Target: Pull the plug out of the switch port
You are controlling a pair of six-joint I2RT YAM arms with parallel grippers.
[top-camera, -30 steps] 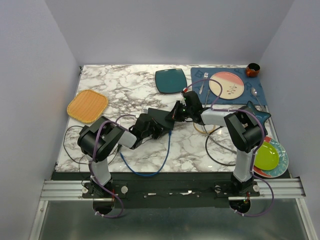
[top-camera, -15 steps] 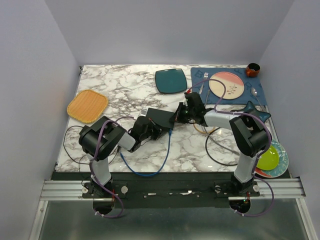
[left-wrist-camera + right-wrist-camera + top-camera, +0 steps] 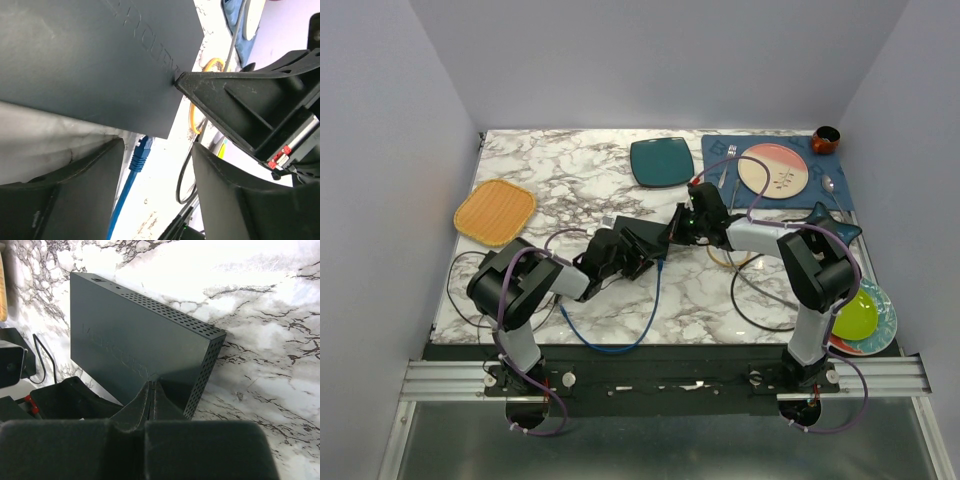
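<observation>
- Left gripper (image 3: 156, 147) is spread wide and holds nothing. Its fingers (image 3: 75, 195) flank the blue plug (image 3: 142, 150) without touching it.
- Plug sits right at the switch (image 3: 90, 60) edge, near a corner. I can't tell if it's seated in a port.
- Blue cable (image 3: 121, 200) runs from the plug away from the switch, out between my left fingers.
- Right gripper (image 3: 152, 386) is closed on itself with nothing between the fingers. Its tips press on the switch's broad flat face, near the perforated side.
- Switch lies between my two grippers on the marble table (image 3: 260, 315) and rests flat.
- Yellow cable (image 3: 192, 117) lies just past the switch corner.
- Teal plate (image 3: 661, 161) is beyond the switch, well apart.
</observation>
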